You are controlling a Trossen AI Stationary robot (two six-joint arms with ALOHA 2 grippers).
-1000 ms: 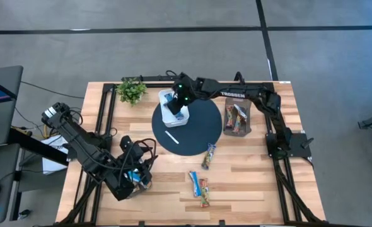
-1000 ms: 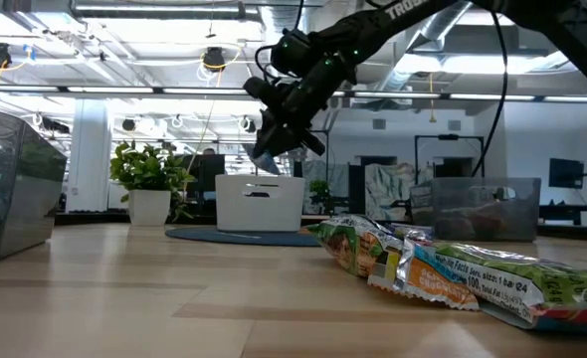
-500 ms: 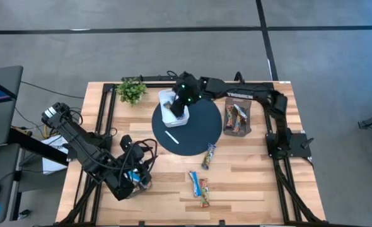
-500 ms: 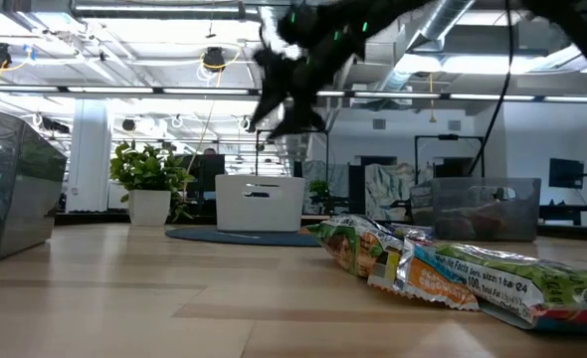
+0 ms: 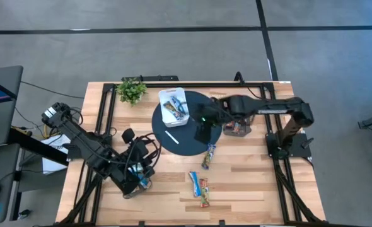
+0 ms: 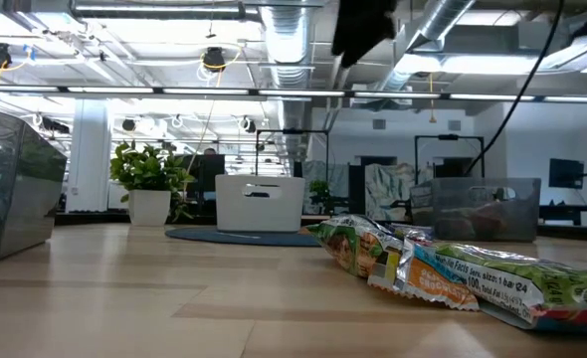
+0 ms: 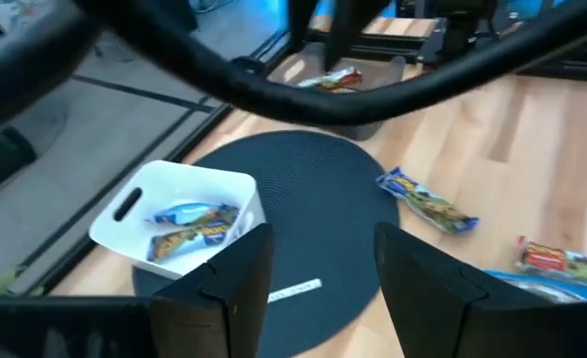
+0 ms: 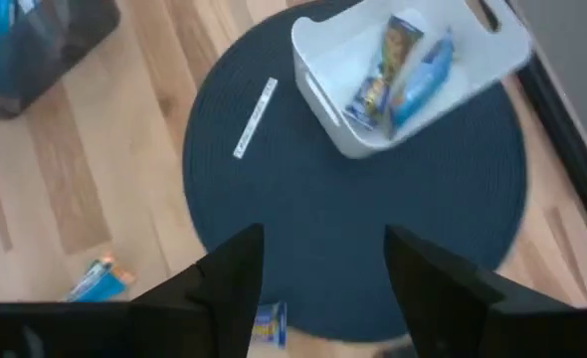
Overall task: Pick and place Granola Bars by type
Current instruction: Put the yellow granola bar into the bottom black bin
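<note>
Sorting is partly done, judged from how things are lying now. The white tray (image 5: 173, 107) is sitting at the far-left edge of the dark mat (image 5: 187, 123) and is holding one blue-and-white bar and one yellow-and-blue bar. The clear bin (image 5: 237, 118), just beside the mat on the right arm's side, is holding a few multicoloured bars (image 5: 238, 117); count not readable.

Still loose on the counter (image 5: 249, 176): one bar (image 5: 209, 156) lying just off the mat's near edge, and two more (image 5: 198, 185) side by side nearer the front. The low view is showing multicoloured wrappers in that front group. So three bars appear to be left, possibly more out of sight.

The right gripper (image 5: 202, 129) is hanging over the mat, between the tray and the bin, apart from both. Its jaws are standing apart in the right wrist view and are gripping nothing.

The left gripper (image 5: 137, 178) is waiting at the counter's front-left corner. Its jaws are spread with nothing between them. Something blue is showing under it in the high view; cannot tell what.

A thin white stick (image 5: 171, 136) is lying on the mat, not part of the sort.

Likely next: a loose bar, nearest one first.
</note>
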